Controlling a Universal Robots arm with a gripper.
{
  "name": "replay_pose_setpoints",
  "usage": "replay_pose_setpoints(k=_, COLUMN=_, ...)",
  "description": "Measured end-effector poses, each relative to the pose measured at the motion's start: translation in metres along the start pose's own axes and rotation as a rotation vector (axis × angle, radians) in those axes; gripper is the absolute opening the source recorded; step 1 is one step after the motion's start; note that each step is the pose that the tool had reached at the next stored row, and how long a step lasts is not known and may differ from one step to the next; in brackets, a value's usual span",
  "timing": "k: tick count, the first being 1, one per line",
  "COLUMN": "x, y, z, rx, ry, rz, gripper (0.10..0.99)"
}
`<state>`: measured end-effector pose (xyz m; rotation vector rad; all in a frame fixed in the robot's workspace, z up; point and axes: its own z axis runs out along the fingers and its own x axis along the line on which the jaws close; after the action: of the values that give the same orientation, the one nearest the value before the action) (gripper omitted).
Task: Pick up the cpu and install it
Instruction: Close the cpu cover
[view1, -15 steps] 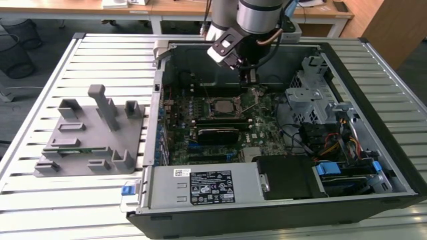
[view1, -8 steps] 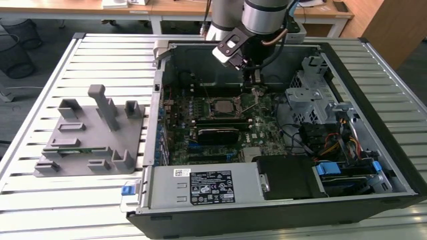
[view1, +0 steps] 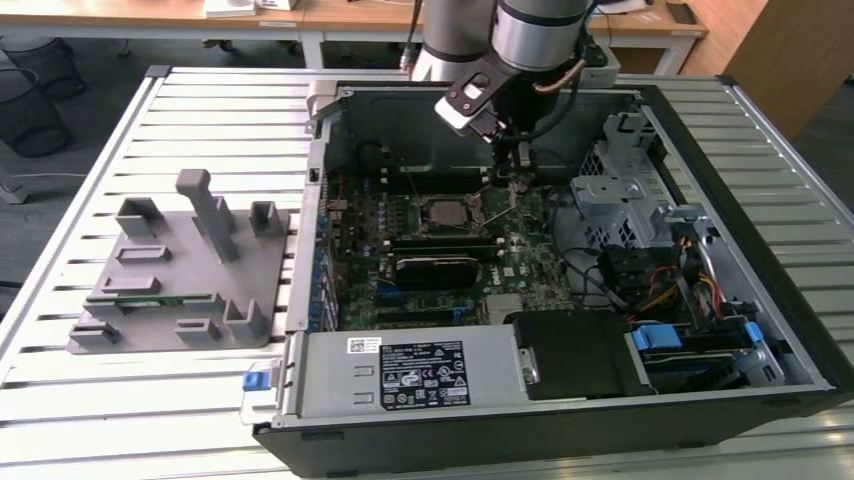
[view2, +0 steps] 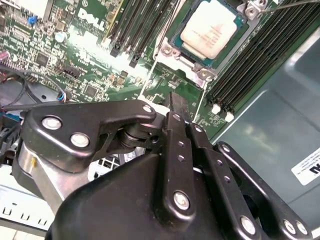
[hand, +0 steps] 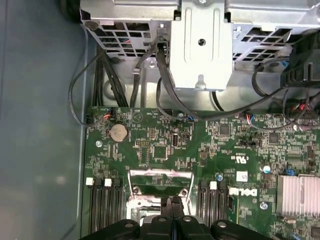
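Computer case (view1: 534, 440) lay open on the slatted table (view1: 134, 400), with the motherboard (hand: 150, 137) exposed. The cpu (view2: 209, 27) sat flat in its socket (view1: 424, 225), silver top up, with nothing gripping it. The gripper (view2: 177, 100) stood just beside the socket, on the exterior view's right of it, low over the board and clear of the cpu. Its fingers (view2: 176, 135) were pressed together with nothing between them.

Room: 2 banks of memory slots (view2: 250, 55) flanked the socket closely. The metal drive cage (hand: 200, 45) and black cables (hand: 165, 85) lay near the board's edge, and the case walls enclosed everything.

The arm (view1: 534, 30) hung near vertical over the case's far half, gripper pointing down.
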<state>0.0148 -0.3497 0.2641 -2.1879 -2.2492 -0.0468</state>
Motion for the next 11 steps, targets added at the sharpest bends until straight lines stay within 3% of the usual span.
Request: replay_pose_setpoints(k=11, x=0.0056, y=0.0122, z=0.0023, rx=0.000, ry=-0.0016, rz=0.000, gripper=0.106)
